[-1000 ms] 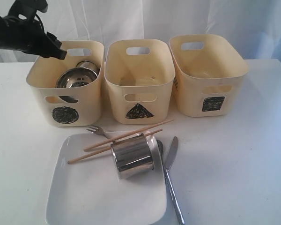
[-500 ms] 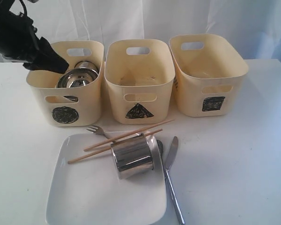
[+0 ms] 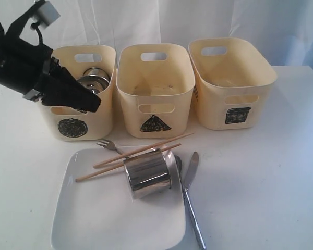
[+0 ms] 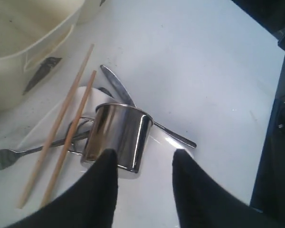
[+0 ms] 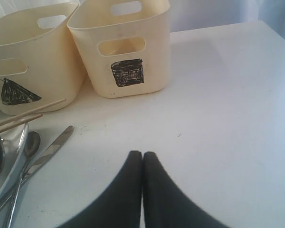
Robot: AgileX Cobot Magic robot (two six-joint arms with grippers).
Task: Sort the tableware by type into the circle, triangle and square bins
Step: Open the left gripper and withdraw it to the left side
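Steel, so likely light, stiff and slick, the mug (image 3: 147, 173) is lying sideways on the plate (image 3: 94, 219), and the left jaws, hanging half-open and empty over the plate, are probably needing to pinch its rim, while the right jaws are sitting shut.

White tabletop (image 3: 281, 172) fills the view from 3 through 6 to 9 o'clock, matte, evenly lit, shadows soft. White pleated curtain (image 3: 198, 21) hangs behind, 10 to 1 o'clock. Bluish tint on the cloth (image 3: 309, 28) at 2 o'clock.
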